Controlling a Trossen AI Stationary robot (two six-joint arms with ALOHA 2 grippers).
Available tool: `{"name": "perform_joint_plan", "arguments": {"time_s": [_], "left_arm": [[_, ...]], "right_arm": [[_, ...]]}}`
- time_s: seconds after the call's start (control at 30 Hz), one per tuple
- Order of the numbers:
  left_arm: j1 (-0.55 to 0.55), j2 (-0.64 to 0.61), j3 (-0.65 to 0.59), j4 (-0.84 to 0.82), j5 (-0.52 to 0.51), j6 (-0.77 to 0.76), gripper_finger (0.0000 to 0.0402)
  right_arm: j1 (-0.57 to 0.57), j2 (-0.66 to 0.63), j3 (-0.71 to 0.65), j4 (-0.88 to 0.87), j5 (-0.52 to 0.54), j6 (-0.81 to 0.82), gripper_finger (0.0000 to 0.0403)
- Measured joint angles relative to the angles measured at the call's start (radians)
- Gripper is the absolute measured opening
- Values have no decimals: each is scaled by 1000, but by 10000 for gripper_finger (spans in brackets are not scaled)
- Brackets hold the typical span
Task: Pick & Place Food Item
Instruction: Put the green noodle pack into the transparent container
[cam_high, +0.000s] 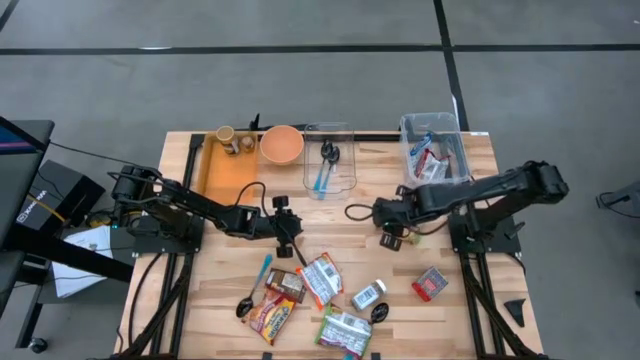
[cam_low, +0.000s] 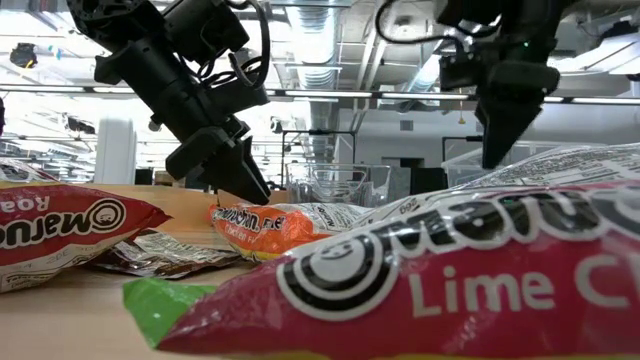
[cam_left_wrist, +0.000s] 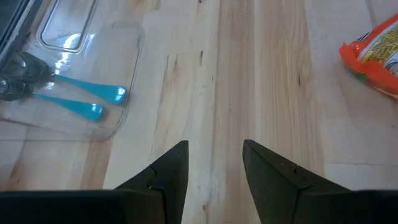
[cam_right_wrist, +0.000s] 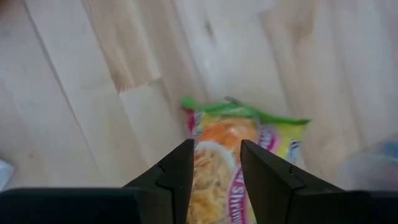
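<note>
Several food packets lie flat on the wooden table near its front edge: an orange one (cam_high: 320, 278), a brown one (cam_high: 283, 286), a red and yellow one (cam_high: 268, 318) and a green-edged one (cam_high: 345, 330). My left gripper (cam_high: 287, 238) is open and empty, low over bare wood just behind the orange packet (cam_low: 270, 225); it also shows in its wrist view (cam_left_wrist: 214, 146). My right gripper (cam_high: 388, 225) is open and empty, well above the table (cam_low: 497, 140). Its wrist view (cam_right_wrist: 216, 144) shows another green-edged packet (cam_right_wrist: 239, 134) beyond the fingers.
A clear tray (cam_high: 328, 160) with blue-handled spoons (cam_left_wrist: 81, 102), an orange bowl (cam_high: 282, 143), an orange tray (cam_high: 225, 172) and a clear bin (cam_high: 435, 150) holding packets stand along the far edge. A small bottle (cam_high: 368, 295) and a red box (cam_high: 430, 284) lie front right.
</note>
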Motion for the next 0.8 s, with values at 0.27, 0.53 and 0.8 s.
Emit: {"name": "perform_joint_plan", "arguments": {"time_s": [0.27, 0.53, 0.8], "left_arm": [[0, 0, 0, 0, 0, 0, 144], [0, 0, 0, 0, 0, 0, 144], [0, 0, 0, 1, 0, 0, 144]], "right_arm": [[57, 108, 0, 6, -4, 3, 127], [57, 169, 0, 7, -3, 11, 127], [33, 187, -2, 26, -2, 11, 127]]}}
